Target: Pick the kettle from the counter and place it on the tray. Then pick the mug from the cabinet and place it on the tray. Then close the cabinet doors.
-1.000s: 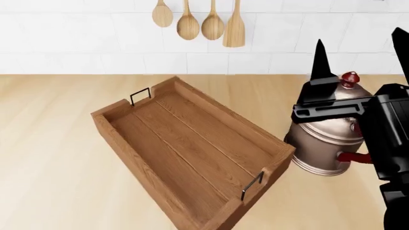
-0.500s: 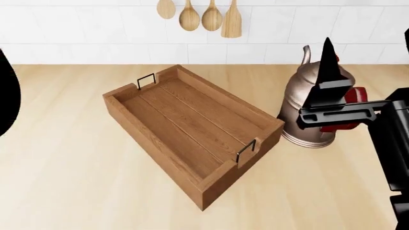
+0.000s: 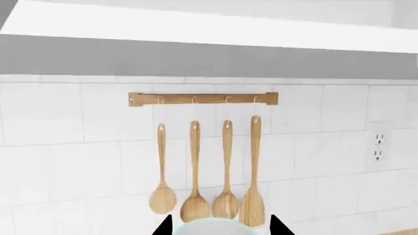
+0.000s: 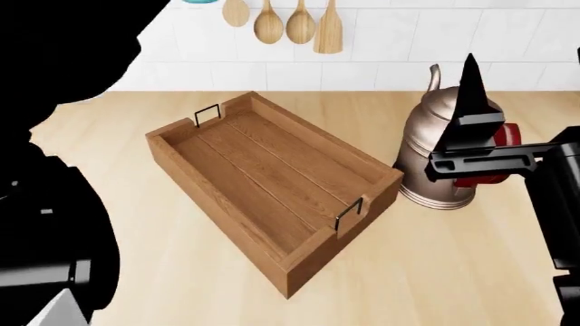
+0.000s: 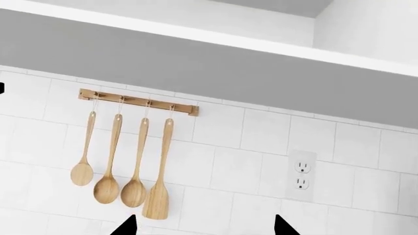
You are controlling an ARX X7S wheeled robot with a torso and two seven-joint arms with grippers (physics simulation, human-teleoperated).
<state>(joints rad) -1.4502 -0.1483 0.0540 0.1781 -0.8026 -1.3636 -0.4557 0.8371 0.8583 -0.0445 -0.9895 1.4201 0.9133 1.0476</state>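
The wooden tray (image 4: 216,202) lies slantwise on the beige counter (image 4: 453,272) with nothing in it. The copper kettle (image 4: 433,146) stands upright on the counter just right of the tray, not on it. My right gripper (image 4: 523,68) is open and empty above and in front of the kettle; in the right wrist view (image 5: 203,226) nothing lies between its fingertips. My left gripper (image 3: 219,225) is shut on the turquoise mug (image 3: 216,231), whose rim shows between the tips. A sliver of the mug (image 4: 200,1) shows at the head view's top edge, beyond the tray's far left.
My left arm (image 4: 64,136) fills the head view's left side and hides the counter there. Several wooden spoons (image 4: 282,24) hang on a rail on the white tiled wall behind the tray. A wall outlet (image 5: 300,175) sits right of them, under a grey cabinet underside (image 5: 216,63).
My left arm has swung into the head view's left side, bringing the mug in at the top. The kettle, tray and right gripper have barely moved in the last half second.
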